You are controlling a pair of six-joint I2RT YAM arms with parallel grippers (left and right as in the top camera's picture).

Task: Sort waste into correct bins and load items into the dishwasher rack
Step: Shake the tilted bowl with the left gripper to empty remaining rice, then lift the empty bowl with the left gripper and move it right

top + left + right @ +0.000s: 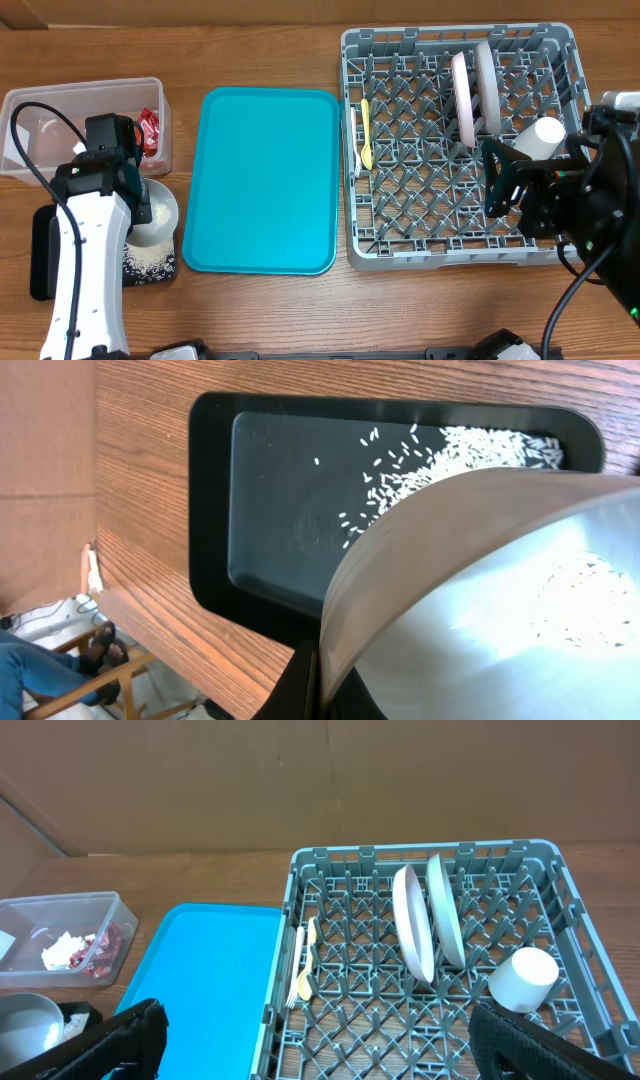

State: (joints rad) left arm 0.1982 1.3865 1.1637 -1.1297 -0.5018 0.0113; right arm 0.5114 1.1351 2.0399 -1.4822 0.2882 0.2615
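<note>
Left end effector (305, 678) pinches bowl (500, 590) rim, bowl tipped above the tray (210, 510); right end effector (325, 1045) spread, well apart

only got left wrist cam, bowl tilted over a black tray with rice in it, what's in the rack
Observer: A white plate and a pale grey-green plate stand on edge in the dishwasher rack, with a white cup right of them.
Operator: any cutlery in there
Observer: Yes, a yellow piece and a white piece lie along its left side.
Operator: where's the right gripper
Observer: The right gripper hangs open over the rack's right part, holding nothing.
</note>
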